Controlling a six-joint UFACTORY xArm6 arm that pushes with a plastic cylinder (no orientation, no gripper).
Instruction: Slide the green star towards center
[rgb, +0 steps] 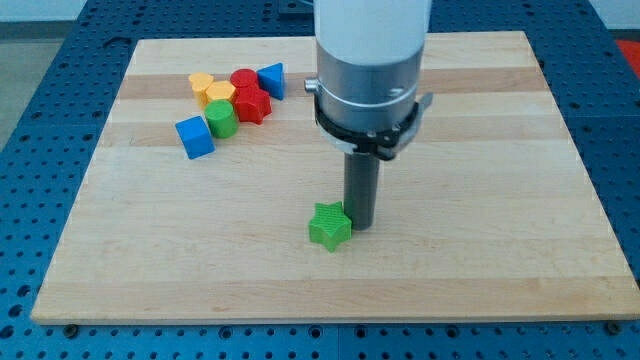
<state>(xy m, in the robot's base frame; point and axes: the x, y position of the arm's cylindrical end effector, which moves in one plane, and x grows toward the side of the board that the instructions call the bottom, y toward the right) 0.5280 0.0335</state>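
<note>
Camera view, tip (361, 226) touching green star (329, 225) (mid-board)

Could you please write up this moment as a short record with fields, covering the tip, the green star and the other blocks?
tip: my tip is down at the board, at the green star's right side, seemingly touching it
green star: green star sits alone, slightly below the board's middle
cluster: upper left of the wooden board; blue cube, green cylinder, red star, red block, yellow heart, yellow block, blue triangle
spacing: cluster well apart from the star
</note>
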